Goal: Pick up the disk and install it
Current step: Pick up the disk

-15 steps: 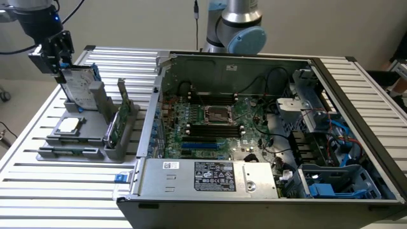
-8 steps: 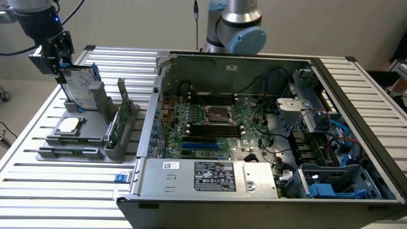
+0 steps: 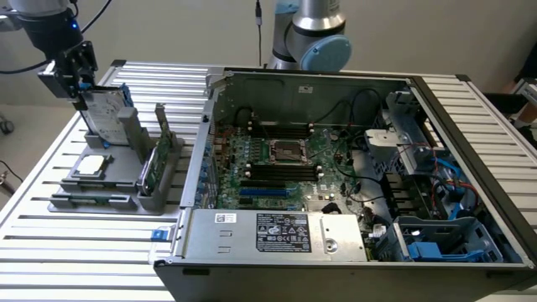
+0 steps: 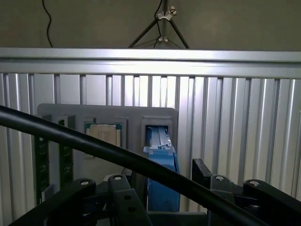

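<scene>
Exterior view, read from its left to its right: one robot arm reaches down at the far left, and its one gripper [image 3: 80,82] hangs just over the top edge of the one disk [image 3: 105,112]. The disk is a silver drive with a white label and a blue carrier, and it stands upright in a slot at the back of a grey holder tray [image 3: 59,204] on the slatted metal counter [image 3: 84,258]. The same tray holds one square silver chip [image 3: 90,165] lying flat in a pocket. It also holds three green circuit cards, two lying low at the tray's near edge [image 3: 88,200] and one standing on edge in a tall slot [image 3: 155,160]. To the right of the tray lies one open computer case [image 3: 310,88]. Inside it are a green motherboard [image 3: 251,165], a silver power supply box [image 3: 268,233] with a label along the near side, and a blue plastic bay [image 3: 428,251] in the near right corner, with black and blue cables around it. Behind the case stands the arm's base joint [image 3: 323,50]. Wrist view: the gripper [image 4: 167,172] is open, its black fingers [image 4: 201,172] spread on either side of the disk's blue carrier [image 4: 162,188] with a gap showing. One thick black cable [image 4: 70,136] crosses in front of the chip [image 4: 106,134] and the disk.
</scene>
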Tool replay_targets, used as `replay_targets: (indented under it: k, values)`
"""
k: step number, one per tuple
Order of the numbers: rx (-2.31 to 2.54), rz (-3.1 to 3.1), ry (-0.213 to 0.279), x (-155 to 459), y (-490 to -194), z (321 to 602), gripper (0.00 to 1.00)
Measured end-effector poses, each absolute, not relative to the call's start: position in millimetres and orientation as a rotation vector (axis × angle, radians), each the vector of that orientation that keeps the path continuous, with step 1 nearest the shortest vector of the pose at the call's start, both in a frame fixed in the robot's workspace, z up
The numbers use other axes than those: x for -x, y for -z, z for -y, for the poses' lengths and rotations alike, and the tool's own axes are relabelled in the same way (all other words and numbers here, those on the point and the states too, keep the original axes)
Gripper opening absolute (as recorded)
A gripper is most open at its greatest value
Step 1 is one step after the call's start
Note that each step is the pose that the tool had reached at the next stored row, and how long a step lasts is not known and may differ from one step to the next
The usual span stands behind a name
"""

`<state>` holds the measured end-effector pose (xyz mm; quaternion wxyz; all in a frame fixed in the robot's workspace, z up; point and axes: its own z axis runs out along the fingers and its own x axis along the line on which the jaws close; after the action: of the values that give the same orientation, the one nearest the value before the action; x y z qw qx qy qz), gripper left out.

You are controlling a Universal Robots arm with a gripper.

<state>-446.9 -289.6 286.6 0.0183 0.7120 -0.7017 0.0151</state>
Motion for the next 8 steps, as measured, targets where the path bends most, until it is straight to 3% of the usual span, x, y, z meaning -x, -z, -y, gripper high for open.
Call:
replay_targets:
  k: [3,4,8]
  values:
    - [-2.211,2.179,-0.047,447.0,-286.1,289.5,0.58]
    - [-2.211,2.179,-0.047,447.0,-286.0,289.6,0.51]
    - [-2.211,2.179,-0.047,446.9,-285.9,289.5,0.51]
